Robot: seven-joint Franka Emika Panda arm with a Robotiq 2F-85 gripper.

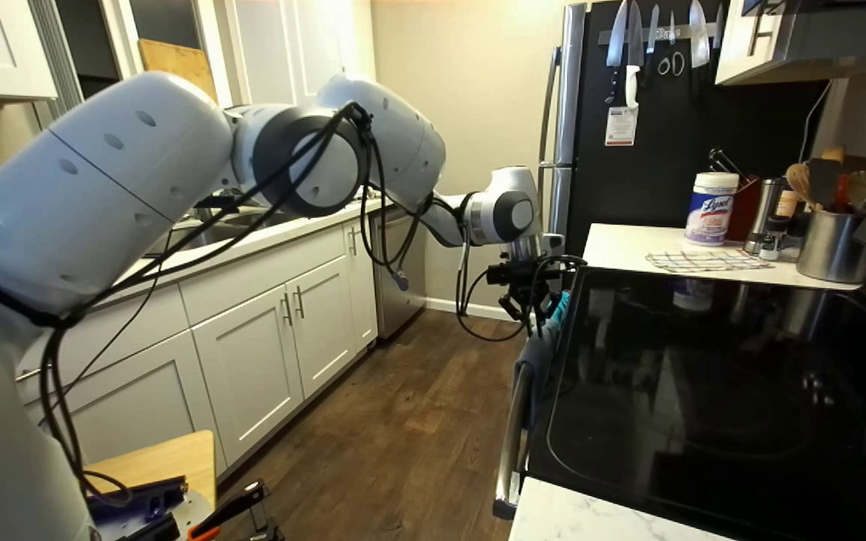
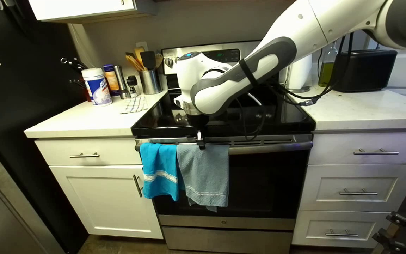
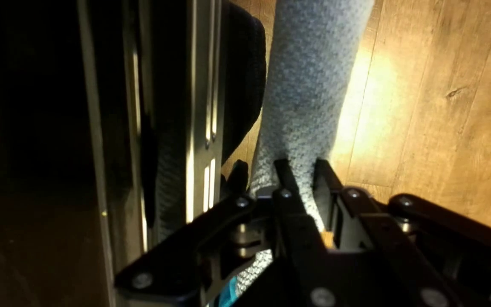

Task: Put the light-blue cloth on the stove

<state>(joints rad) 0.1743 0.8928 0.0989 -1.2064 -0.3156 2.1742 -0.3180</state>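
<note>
A grey-blue cloth [image 2: 206, 176] hangs over the oven door handle [image 2: 270, 149]. It also shows in an exterior view [image 1: 534, 368] and in the wrist view [image 3: 313, 72]. A brighter turquoise cloth [image 2: 159, 176] with a white stripe hangs beside it, and its edge shows in the wrist view [image 3: 228, 294]. The stove [image 1: 673, 391] has a flat black glass top. My gripper [image 3: 301, 164] points down over the grey-blue cloth at the handle, its fingers apart with cloth visible between them. In an exterior view the gripper [image 2: 201, 142] overlaps the cloth's top edge; contact is unclear.
A Lysol tub [image 1: 710, 210], a checked cloth [image 1: 707, 260] and a utensil holder [image 1: 833, 244] stand on the counter beside the stove. A toaster [image 2: 365, 70] and an oil bottle [image 2: 327, 68] stand on the opposite counter. Cables hang from the arm.
</note>
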